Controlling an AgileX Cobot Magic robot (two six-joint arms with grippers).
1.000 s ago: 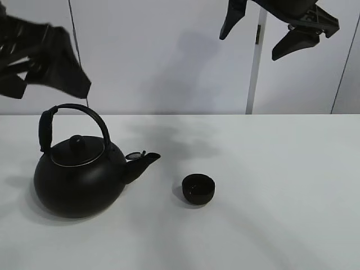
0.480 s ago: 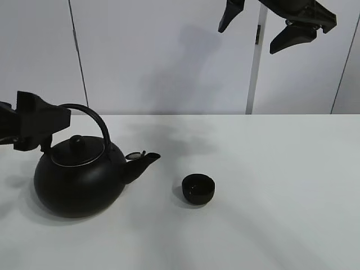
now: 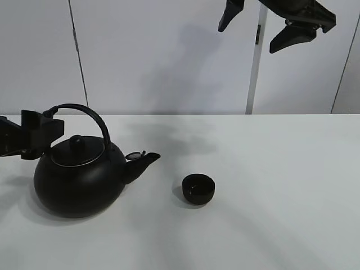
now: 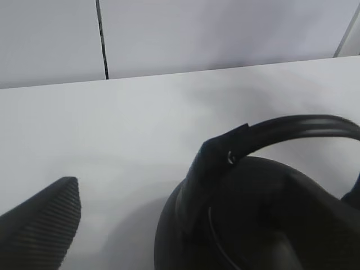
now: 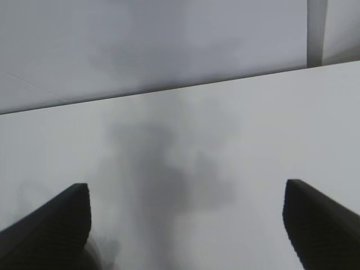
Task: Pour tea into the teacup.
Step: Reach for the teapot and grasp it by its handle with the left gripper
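The small black teacup [image 3: 198, 188] stands on the white table [image 3: 270, 197] near the middle. The large black kettle [image 3: 79, 180] stands to its left, spout [image 3: 143, 160] pointing at the cup. My left gripper [image 3: 37, 135] is open, low at the left end of the kettle's arched handle [image 3: 84, 109], holding nothing. In the left wrist view one ribbed finger [image 4: 39, 219] shows beside the kettle [image 4: 270, 219] and its handle [image 4: 292, 126]. My right gripper [image 3: 256, 28] is open and empty, high above the table's back; the right wrist view shows its gripper [image 5: 185, 225] over bare table.
A white panelled wall [image 3: 169, 56] with a pale vertical post [image 3: 254, 73] stands behind the table. The table's back edge [image 3: 225, 115] runs across the view. The table to the right of the cup is bare.
My left gripper has dropped from high at the left to the kettle handle's left end. The right gripper rose slightly. Kettle and teacup have not moved.
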